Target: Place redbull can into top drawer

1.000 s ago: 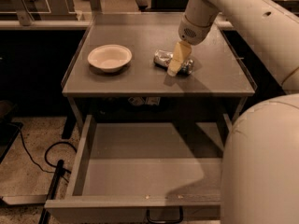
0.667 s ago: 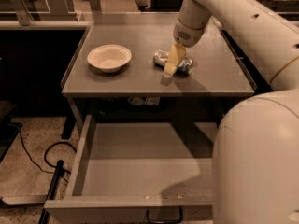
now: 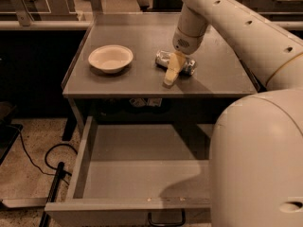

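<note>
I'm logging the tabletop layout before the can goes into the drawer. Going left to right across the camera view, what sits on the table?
bowl → redbull can. The gripper hangs right over the can and overlaps it, so it gets no separate place in the order.

A grey table (image 3: pixel 137 37) stands on a speckled floor (image 3: pixel 23 174), where a black cable (image 3: pixel 59 145) loops at left. A pale ledge (image 3: pixel 38 25) runs behind. The light is dim and warm. The gripper (image 3: pixel 170 74) hangs over the can.
</note>
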